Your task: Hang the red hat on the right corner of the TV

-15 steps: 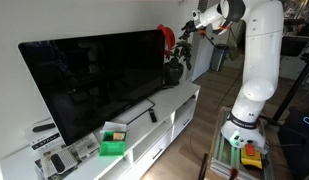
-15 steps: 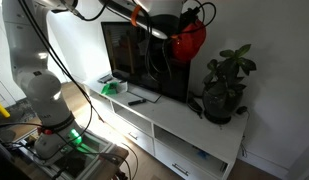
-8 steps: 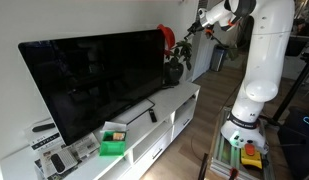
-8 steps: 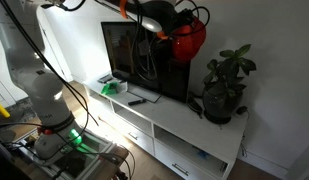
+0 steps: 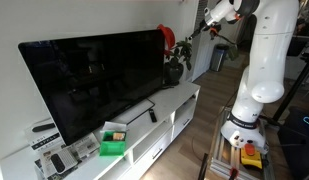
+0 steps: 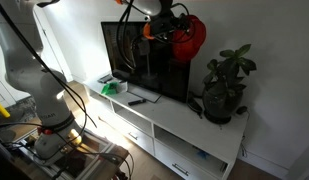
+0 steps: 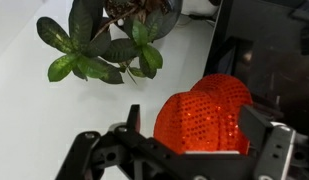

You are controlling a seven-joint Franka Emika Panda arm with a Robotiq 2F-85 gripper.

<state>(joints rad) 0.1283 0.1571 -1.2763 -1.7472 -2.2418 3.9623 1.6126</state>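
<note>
The red hat [image 5: 168, 37] hangs on the upper right corner of the TV [image 5: 94, 80], a large black screen on a white low cabinet. It shows in both exterior views, the hat [image 6: 192, 38] sitting at the edge of the TV [image 6: 139, 60]. My gripper [image 5: 197, 26] hovers a short way off the hat, open and holding nothing. In the wrist view the sequined hat [image 7: 204, 112] appears beyond and between the spread fingers [image 7: 133, 120] of the gripper [image 7: 199, 135], against the TV's dark edge [image 7: 269, 50].
A potted plant [image 5: 174, 68] stands on the cabinet just beside the TV's right end, below the hat, also in the wrist view as leaves [image 7: 99, 45]. A green box [image 5: 114, 143] and a remote [image 5: 152, 115] lie on the white cabinet [image 5: 179, 105].
The gripper has moved a short way sideways near the hat, at about the same height. The hat stays on the TV corner.
</note>
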